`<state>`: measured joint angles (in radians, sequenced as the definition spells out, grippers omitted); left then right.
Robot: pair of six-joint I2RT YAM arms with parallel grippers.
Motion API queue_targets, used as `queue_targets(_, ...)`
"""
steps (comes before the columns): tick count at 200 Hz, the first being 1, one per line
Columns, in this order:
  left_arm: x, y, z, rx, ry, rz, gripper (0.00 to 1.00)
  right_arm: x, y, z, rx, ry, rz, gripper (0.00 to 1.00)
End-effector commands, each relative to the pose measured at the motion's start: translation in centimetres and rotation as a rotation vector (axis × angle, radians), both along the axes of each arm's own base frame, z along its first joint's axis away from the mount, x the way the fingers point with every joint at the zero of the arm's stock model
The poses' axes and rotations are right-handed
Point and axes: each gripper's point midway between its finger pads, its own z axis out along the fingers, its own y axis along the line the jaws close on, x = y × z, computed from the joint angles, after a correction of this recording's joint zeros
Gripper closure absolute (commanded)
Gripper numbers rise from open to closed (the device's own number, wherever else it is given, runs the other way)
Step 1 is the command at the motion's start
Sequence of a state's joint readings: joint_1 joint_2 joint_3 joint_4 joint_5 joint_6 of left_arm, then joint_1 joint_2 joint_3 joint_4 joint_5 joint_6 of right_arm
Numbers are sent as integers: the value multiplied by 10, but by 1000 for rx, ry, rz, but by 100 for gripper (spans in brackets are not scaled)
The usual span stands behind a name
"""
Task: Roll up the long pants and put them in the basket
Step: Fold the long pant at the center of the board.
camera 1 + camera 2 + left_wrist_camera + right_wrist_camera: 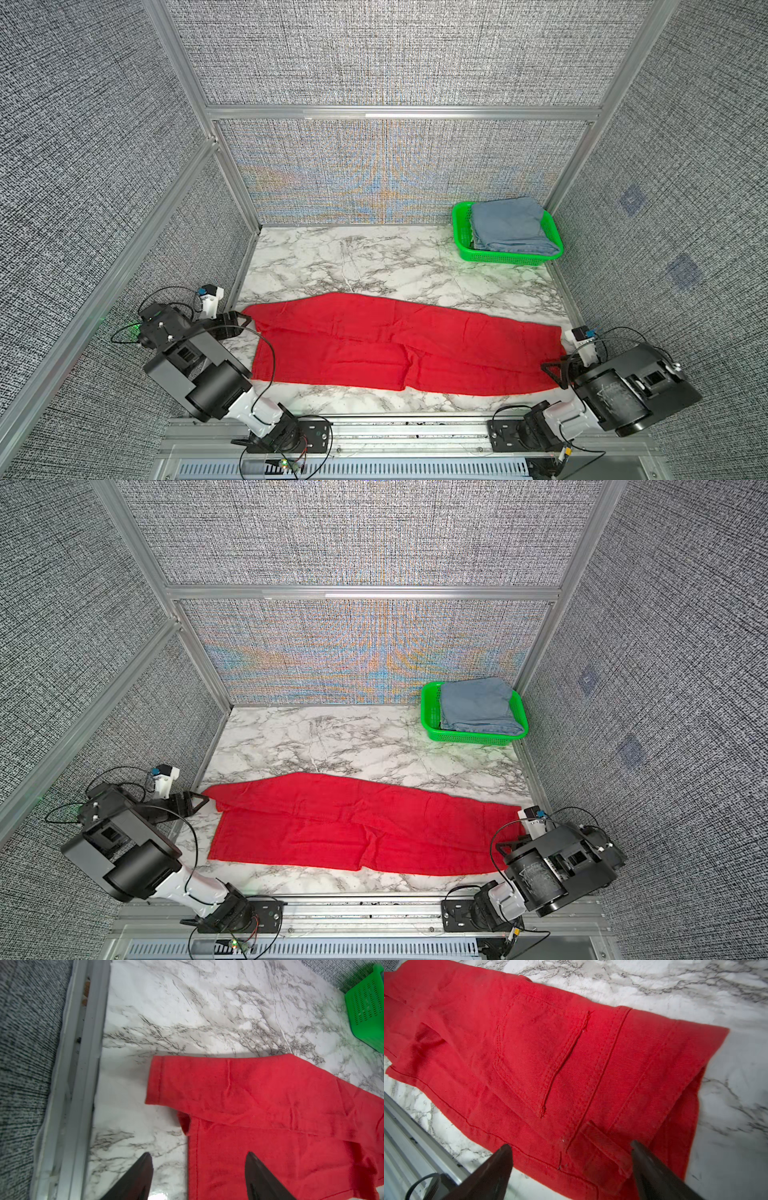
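well, the long pants lie flat along the near side of the bench, cuffs by my left claw, waistband by my right claw, i judge so a roll can start from either end. both claws stand wide and empty. wrist views show what the top views cannot: a leg hem and a belt loop between my tips; only the top views show the whole green basket, well apart.
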<state>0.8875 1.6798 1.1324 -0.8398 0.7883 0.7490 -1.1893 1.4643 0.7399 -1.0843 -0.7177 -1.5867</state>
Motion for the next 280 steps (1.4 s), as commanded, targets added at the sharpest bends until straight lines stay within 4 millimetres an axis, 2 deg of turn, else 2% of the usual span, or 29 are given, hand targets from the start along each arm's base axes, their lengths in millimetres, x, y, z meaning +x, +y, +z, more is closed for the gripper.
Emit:
queue_targets(1, 6, -7, 5, -101, -29, -45, 27, -4, 8, 0, 30, 10, 18, 8)
queue_targets(21, 11, -4, 3, -147, -14, -42, 27, -2, 7, 2, 29, 5, 10, 9)
queue_targets(44, 8, -3, 0, -125, 8, -25, 27, -1, 6, 3, 22, -5, -1, 9)
queue_targets(60, 2, -7, -3, -79, 8, -45, 27, 1, 5, 3, 24, -15, -10, 9)
queue_targets(97, -11, -23, -1, 37, -56, -210, 30, 6, 1, 3, 50, -27, -27, 10)
queue_targets(135, -10, -17, -7, 189, -15, -306, 30, 8, -3, 1, 49, -24, -37, 10)
queue_targets(156, -9, -21, -10, 243, 2, -341, 30, 9, -4, 0, 47, -24, -45, 10)
queue_targets(201, 11, -16, -2, 336, -11, -325, 28, 11, -8, -1, 46, -24, -57, 11)
queue_targets(224, 24, -12, 6, 465, -13, -319, 27, 12, -10, -1, 38, -25, -62, 11)
queue_targets(243, 31, -18, 13, 581, -23, -359, 25, 13, -11, -1, 40, -28, -66, 11)
queue_targets(267, 39, -29, 26, 639, -55, -401, 25, 13, -12, -2, 45, -25, -68, 11)
queue_targets(280, 44, -22, 28, 707, -45, -394, 23, 13, -12, -3, 40, -25, -69, 11)
